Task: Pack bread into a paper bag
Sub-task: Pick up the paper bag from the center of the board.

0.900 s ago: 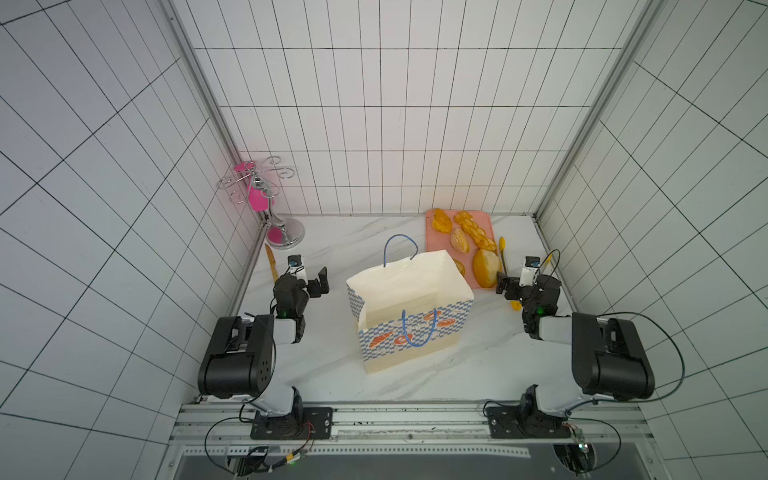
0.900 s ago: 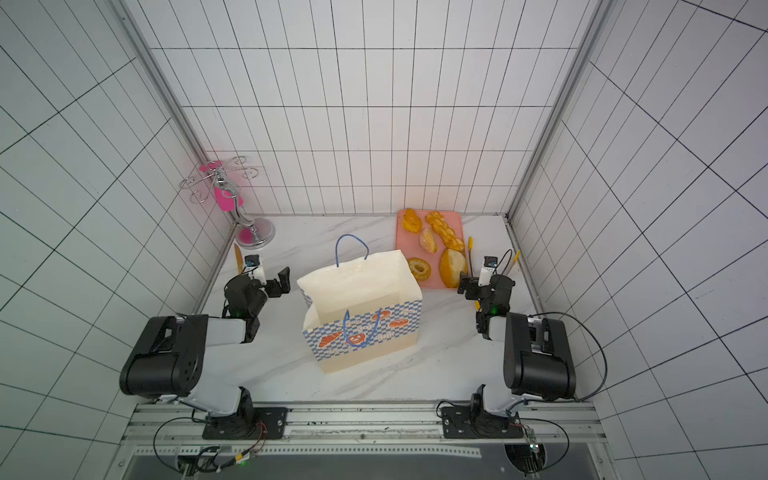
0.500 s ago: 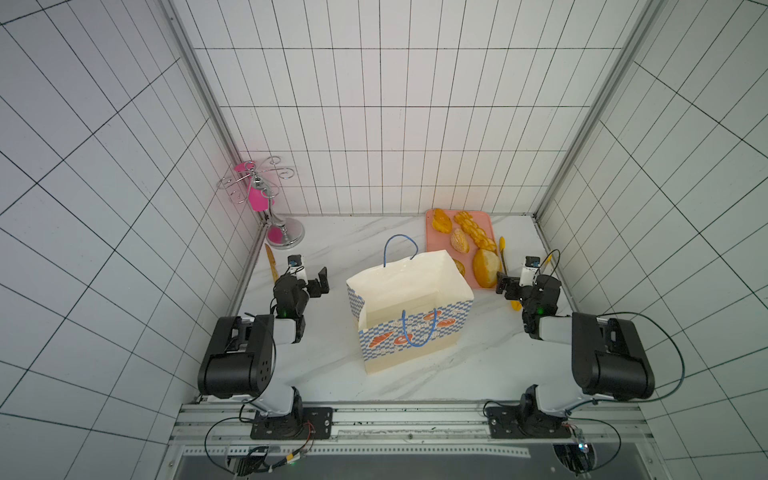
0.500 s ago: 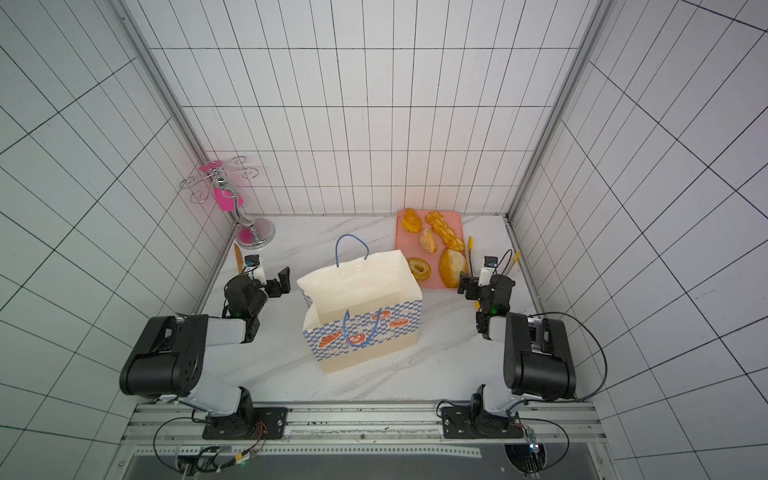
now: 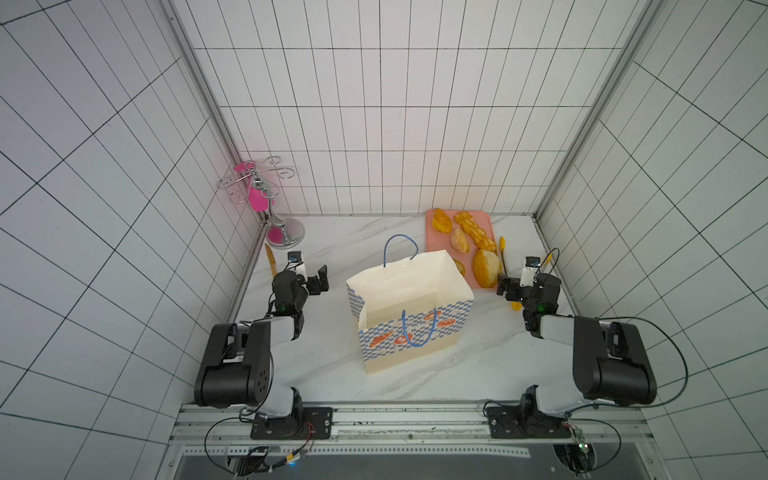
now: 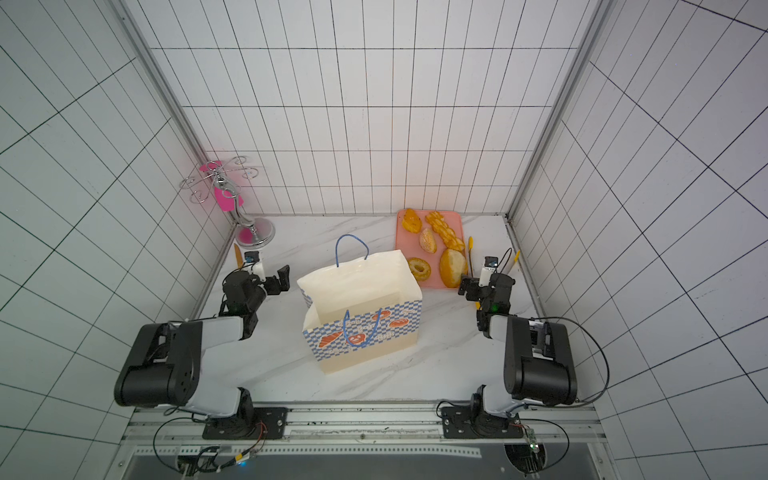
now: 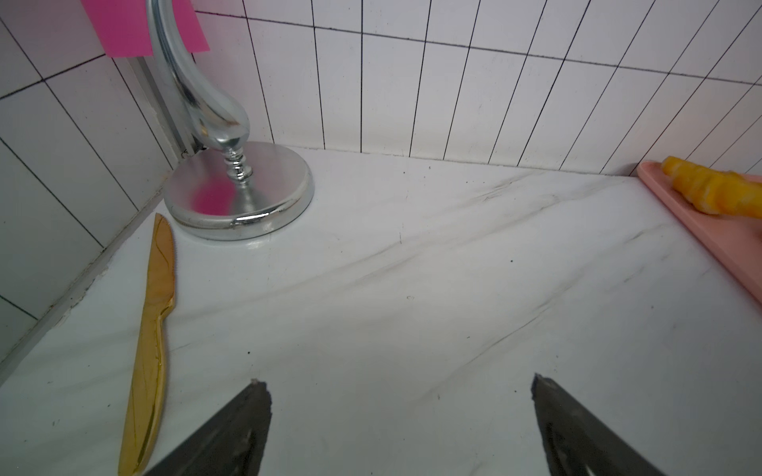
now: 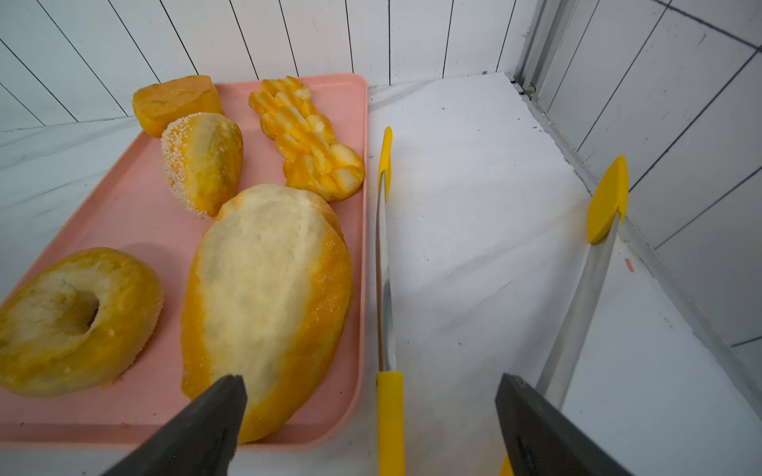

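Right jaws gape wide, empty; the bread (image 8: 264, 296) lies on the tray (image 8: 123, 214) just past one tip. Left jaws gape empty, well apart from the paper bag (image 5: 415, 332).

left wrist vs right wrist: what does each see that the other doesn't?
Left wrist only: chrome stand, gold knife, open left gripper.
Right wrist only: yellow tongs, ring, big bun, braided loaf, open right gripper.
Both: pink tray with bread on it, marble table, tiled wall.
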`<action>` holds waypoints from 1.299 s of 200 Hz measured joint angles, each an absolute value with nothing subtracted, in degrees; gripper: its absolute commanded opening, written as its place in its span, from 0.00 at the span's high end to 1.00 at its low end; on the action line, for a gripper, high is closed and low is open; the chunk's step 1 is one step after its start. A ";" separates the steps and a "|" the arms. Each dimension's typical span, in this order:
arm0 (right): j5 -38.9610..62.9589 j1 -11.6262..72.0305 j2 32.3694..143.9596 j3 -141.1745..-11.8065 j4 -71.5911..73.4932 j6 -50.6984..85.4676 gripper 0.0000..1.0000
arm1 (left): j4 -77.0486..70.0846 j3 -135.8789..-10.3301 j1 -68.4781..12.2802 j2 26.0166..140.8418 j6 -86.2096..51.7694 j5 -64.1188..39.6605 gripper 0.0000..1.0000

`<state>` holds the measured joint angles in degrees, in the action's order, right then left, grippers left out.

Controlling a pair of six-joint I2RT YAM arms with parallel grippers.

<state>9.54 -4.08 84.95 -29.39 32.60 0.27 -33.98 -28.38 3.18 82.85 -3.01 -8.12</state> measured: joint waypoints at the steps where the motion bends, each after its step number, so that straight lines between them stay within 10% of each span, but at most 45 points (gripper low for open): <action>1: 9.54 -4.08 84.84 -29.71 32.08 0.27 0.01 | -33.58 -28.62 3.18 82.46 -2.98 -8.23 0.01; 79: -9.08 8.25 81.56 -73.58 -23.11 16.56 0.01 | -0.93 -57.54 1.15 60.10 -18.00 -6.87 0.01; 190: 6.61 10.63 71.35 -72.23 -45.50 18.09 0.01 | 62.30 -116.71 -2.48 80.68 -4.84 -32.69 0.01; 260: 11.25 10.79 69.69 -72.23 -47.90 16.40 0.01 | 80.42 -117.40 -16.82 92.05 2.63 -25.65 0.01</action>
